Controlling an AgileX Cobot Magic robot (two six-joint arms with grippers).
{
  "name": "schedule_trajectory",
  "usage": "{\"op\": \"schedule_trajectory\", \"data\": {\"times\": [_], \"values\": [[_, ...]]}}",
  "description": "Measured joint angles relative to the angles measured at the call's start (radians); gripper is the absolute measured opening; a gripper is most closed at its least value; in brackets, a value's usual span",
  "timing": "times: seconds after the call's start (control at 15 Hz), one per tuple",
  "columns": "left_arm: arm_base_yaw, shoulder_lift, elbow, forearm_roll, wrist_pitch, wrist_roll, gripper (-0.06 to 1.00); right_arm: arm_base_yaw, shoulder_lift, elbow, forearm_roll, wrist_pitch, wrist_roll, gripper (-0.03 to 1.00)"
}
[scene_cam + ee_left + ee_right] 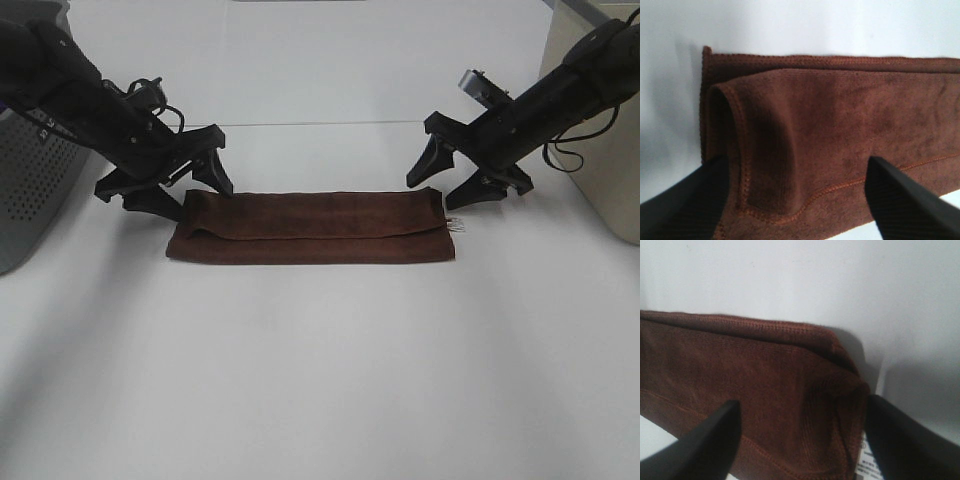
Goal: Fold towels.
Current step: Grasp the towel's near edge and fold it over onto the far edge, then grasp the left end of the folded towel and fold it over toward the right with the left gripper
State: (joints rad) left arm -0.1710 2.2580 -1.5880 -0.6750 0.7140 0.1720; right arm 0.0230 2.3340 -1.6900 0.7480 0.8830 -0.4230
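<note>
**Exterior high view.** One towel point(312, 228), dark reddish-brown, lies as a long narrow strip of two layers in the middle of the white table point(320, 380). Its long axis runs left to right. The left gripper point(200, 200) stands at the far left corner of the towel and the right gripper point(430, 196) at the far right corner. The jaws of both are apart, tips pointing down at the cloth. Each arm is nearest its own end, and neither reaches across the middle. A white tag point(458, 226) shows at the right end. A grey perforated bin point(30, 190) stands at the left margin and a beige box point(600, 150) at the right, both apart from the towel.

**Left wrist view.** The left gripper point(797, 160) is spread, with the towel point(840, 125) lying between and beyond its fingers. The upper layer's end is rucked up and sits a little short of the lower layer's edge. Nothing is pinched. Whether the tips touch the cloth cannot be told.

**Right wrist view.** The right gripper point(804, 402) is spread, straddling the corner of the towel point(765, 385). The white tag point(867, 460) sits just beside one finger. Nothing is gripped.

**Judgement.** The next fold probably runs along the long axis, end over end. Both ends are equally in reach, so either arm could take its own corner.
</note>
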Motion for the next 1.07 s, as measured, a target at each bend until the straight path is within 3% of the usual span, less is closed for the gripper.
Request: {"op": "schedule_trajectory", "data": {"times": [0.13, 0.53, 0.67, 0.87, 1.07], "values": [[0.0, -0.015, 0.0, 0.015, 0.012, -0.001, 0.79, 0.0, -0.037, 0.0, -0.008, 0.018, 0.001, 0.84], [0.003, -0.046, 0.0, 0.202, 0.09, -0.1, 0.79, 0.0, -0.134, 0.0, -0.223, 0.228, 0.156, 0.87], [0.003, -0.015, 0.0, 0.184, 0.087, -0.11, 0.79, 0.0, -0.134, 0.019, -0.251, 0.236, 0.174, 0.87], [0.003, 0.023, 0.0, 0.073, 0.045, -0.092, 0.79, 0.0, -0.134, 0.038, -0.266, 0.228, 0.175, 0.87], [0.003, 0.043, -0.004, 0.026, 0.018, -0.087, 0.75, 0.0, -0.134, 0.038, -0.265, 0.222, 0.175, 0.87]]}}
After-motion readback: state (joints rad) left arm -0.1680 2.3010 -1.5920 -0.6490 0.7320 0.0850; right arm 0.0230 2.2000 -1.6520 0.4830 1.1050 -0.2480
